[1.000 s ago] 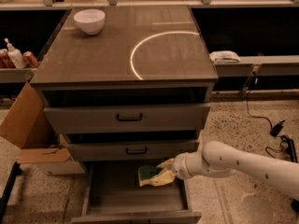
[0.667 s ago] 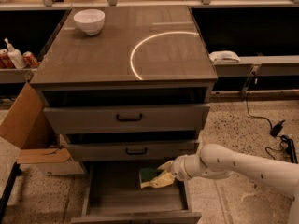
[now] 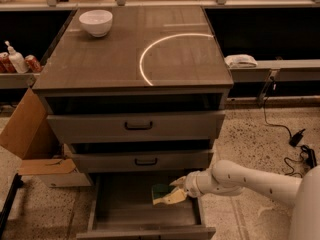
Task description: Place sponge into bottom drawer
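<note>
While the gripper (image 3: pixel 176 193) clamps the sponge (image 3: pixel 160 190) at three o'clock over the drawer (image 3: pixel 125 206), lower first; release near its floor.

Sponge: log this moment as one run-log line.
phase: placing | gripper: over open bottom drawer | jaws: shut on sponge | sponge: not yet released
</note>
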`<state>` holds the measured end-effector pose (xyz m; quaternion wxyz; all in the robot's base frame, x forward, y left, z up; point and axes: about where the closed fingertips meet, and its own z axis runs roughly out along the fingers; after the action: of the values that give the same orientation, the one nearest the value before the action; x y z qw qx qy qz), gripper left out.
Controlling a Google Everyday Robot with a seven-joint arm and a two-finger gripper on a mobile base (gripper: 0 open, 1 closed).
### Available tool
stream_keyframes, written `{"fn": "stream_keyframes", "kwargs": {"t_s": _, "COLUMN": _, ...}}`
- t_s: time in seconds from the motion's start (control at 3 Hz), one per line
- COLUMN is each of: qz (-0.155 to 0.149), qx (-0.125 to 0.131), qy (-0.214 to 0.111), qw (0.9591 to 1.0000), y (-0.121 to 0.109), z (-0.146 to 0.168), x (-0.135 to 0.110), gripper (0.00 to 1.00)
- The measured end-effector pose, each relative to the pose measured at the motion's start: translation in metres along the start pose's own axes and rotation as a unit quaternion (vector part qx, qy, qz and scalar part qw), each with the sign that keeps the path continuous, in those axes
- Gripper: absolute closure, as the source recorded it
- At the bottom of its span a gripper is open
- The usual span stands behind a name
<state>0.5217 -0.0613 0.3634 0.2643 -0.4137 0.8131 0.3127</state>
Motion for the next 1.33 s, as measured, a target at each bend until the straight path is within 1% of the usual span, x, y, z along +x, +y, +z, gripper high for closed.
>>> {"fn": "stream_keyframes", "kwargs": {"t_s": 0.67, "qz": 0.016, "qx": 0.011, "qy": 0.007, "qw": 0.9998, "y": -0.03, "z": 0.04, "x": 0.032, "gripper": 1.0}}
{"fn": "stream_keyframes", "kwargs": {"t_s": 1.0, "qz": 0.025, "qx": 0.015, "qy": 0.008, "qw": 0.9995, "y": -0.042, "z": 0.057, "x": 0.04, "gripper": 1.0}}
{"fn": "stream_keyframes", "kwargs": {"t_s": 1.33, "qz": 0.042, "qx": 0.019, "qy": 0.017, "qw": 0.9988, "y": -0.052, "z": 0.076, "x": 0.052, "gripper": 0.84}}
